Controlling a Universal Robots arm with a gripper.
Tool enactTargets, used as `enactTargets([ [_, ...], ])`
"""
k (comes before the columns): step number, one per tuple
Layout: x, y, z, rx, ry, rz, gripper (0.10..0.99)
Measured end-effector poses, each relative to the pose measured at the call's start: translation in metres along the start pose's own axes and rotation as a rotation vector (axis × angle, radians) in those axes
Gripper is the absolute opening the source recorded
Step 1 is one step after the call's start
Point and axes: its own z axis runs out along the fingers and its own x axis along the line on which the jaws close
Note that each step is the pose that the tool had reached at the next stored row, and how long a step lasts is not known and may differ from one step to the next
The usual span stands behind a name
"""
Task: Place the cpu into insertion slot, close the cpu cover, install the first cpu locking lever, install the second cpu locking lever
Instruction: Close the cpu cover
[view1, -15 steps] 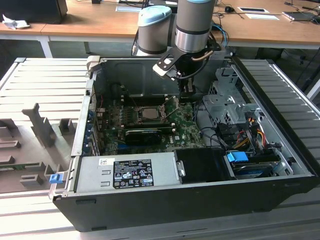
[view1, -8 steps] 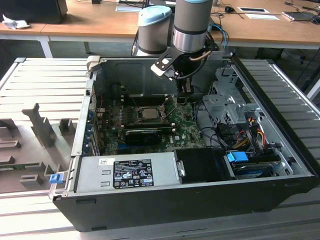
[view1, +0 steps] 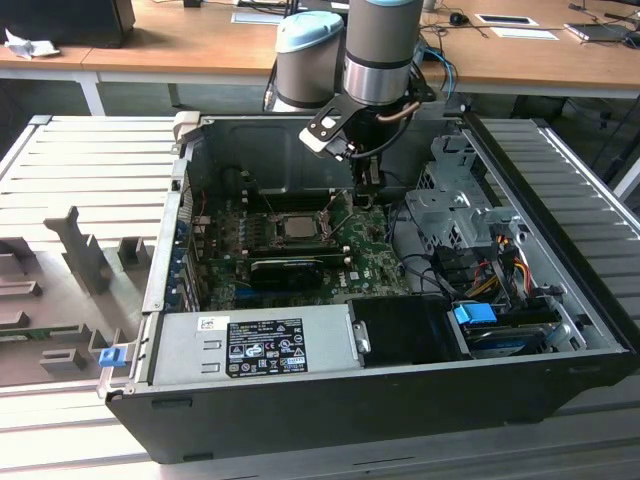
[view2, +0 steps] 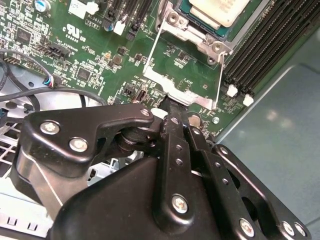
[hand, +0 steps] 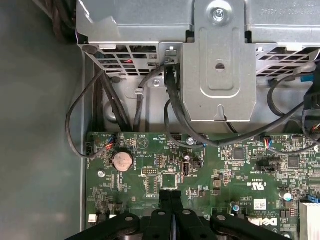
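Currently we see the pincer (view2: 170, 105), fingers (view2: 172, 135) pressed together, tips touching the open cpu cover (view2: 182, 92) at its free edge, grip on it unclear; the cpu (view2: 220, 10) lies just past its hinge.

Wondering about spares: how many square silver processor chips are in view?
1. The cpu lies in the insertion slot on the green board inside the open case. The arm covers part of the board, so another could be hidden.
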Motion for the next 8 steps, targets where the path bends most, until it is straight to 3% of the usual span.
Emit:
enactTargets([
  [8,0.0,-0.0036,-0.0002,0.0,0.0,0.0,0.106],
])
